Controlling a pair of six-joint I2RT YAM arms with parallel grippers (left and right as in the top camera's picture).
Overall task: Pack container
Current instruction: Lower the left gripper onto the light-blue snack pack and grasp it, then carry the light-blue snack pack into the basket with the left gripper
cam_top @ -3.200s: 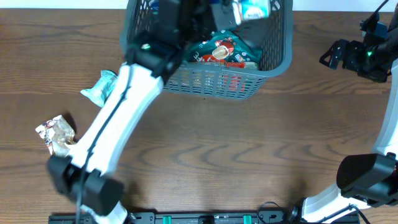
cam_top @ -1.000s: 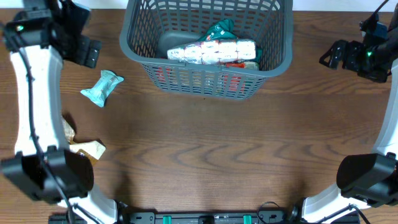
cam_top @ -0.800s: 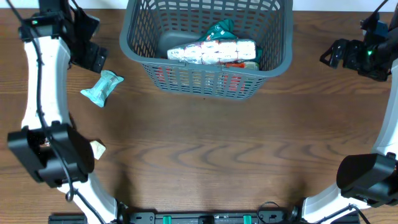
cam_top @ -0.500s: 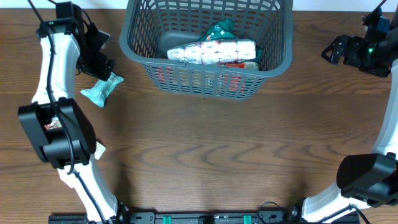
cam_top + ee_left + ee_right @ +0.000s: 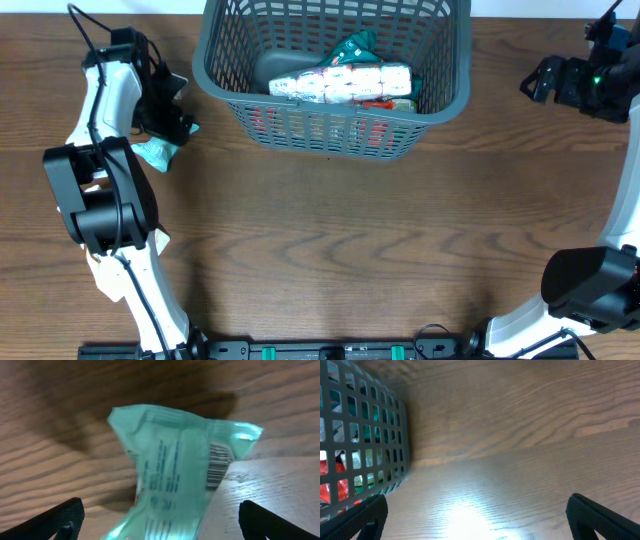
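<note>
Packing is well under way: the container (image 5: 330,132), off to the left gripper's right, already carries a long white packet (image 5: 345,80) lying across a green packet (image 5: 352,47), with a red packet (image 5: 385,103) showing beneath. The left gripper (image 5: 172,118) hangs right over a teal packet (image 5: 175,480) lying on the table (image 5: 350,250). Its fingers are spread wide, one tip either side of the wrapper in the wrist view, and it holds nothing. Whether the tips touch wrapper or wood I cannot tell. My read is that this packet is the one being gone for, and the grasp is not yet made. On the other side the right gripper (image 5: 532,85) is wide too and empty, parked above bare wood with the container's lattice wall to its left and well apart. What is left, as I judge it: close on the teal packet, lift, carry it over the rim, drop — and then at least one more item, because a pale scrap (image 5: 160,238) peeks out from under the left arm (image 5: 100,200), well behind its gripper. That scrap is nearly all covered, so I cannot say what it is. From overhead the left gripper hides most of the teal packet. The container's far edge is cut off at the top, a grey patch inside may be floor or another pouch, and the teal packet's print is too blurred to read.
</note>
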